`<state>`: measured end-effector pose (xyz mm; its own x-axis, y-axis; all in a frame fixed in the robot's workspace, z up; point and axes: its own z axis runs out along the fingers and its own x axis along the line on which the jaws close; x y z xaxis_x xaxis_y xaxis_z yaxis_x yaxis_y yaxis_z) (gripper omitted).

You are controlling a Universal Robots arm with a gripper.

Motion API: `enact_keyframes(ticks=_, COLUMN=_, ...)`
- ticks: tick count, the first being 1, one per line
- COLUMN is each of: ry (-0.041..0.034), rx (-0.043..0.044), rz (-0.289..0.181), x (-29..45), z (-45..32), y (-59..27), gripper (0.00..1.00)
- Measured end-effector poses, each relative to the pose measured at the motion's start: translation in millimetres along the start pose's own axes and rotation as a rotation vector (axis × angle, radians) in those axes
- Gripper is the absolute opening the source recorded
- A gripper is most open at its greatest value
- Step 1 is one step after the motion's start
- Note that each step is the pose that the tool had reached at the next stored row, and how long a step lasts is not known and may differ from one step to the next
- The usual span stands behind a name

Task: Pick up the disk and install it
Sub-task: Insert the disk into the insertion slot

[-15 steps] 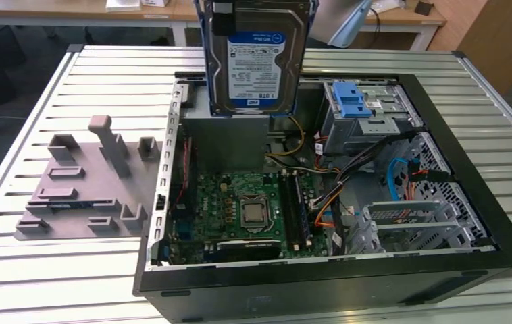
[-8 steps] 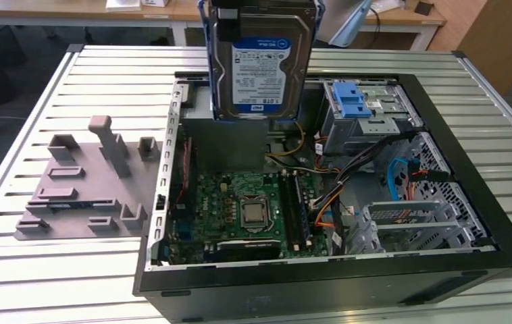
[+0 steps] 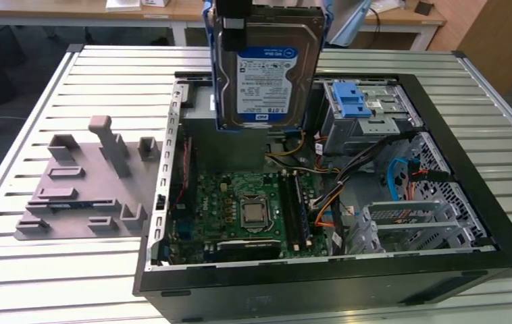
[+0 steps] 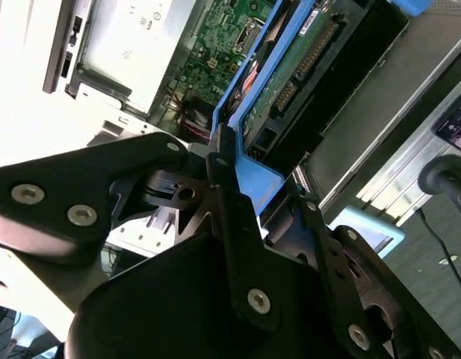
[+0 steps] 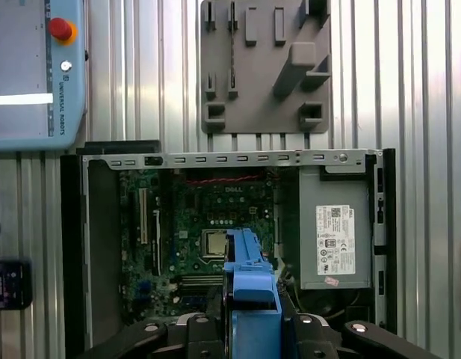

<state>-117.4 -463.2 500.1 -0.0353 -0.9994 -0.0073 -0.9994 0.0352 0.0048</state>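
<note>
You see the end effector (image 4: 260,183) pinching the disk (image 3: 268,67), a flat rectangular silver-metal hard drive w/ a blue-and-white label & blue plastic side rails. In the second wrist view its black fingers (image 4: 219,168) press on a blue rail. In the exterior view the disk hangs upright, label facing the camera, above the far part of an open black PC case (image 3: 328,277). Its lower edge sits in front of a large grey box (image 5: 331,239) w/ a white sticker; you can't tell whether they touch. A green motherboard (image 3: 238,202) lies inside the case. A blue ribbed plastic latch (image 3: 353,101) tops a metal bay at the exterior view's right of the disk. The case rests on a slatted metal tabletop (image 3: 58,277). A grey plastic fixture plate (image 3: 85,189) lies just beside it, on the exterior view's left. In the first wrist view the disk's rail shows edge-on over the motherboard.
</note>
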Motion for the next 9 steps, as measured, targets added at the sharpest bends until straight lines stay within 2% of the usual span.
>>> enact_keyframes(ticks=5, ry=0.0000, rx=-0.0001, rz=0.000, x=11.9, z=0.8, y=-3.8, gripper=0.36)
enact_keyframes(ticks=9, ry=0.0000, rx=0.0001, rz=0.000, x=21.0, z=1.7, y=-10.9, gripper=0.36)
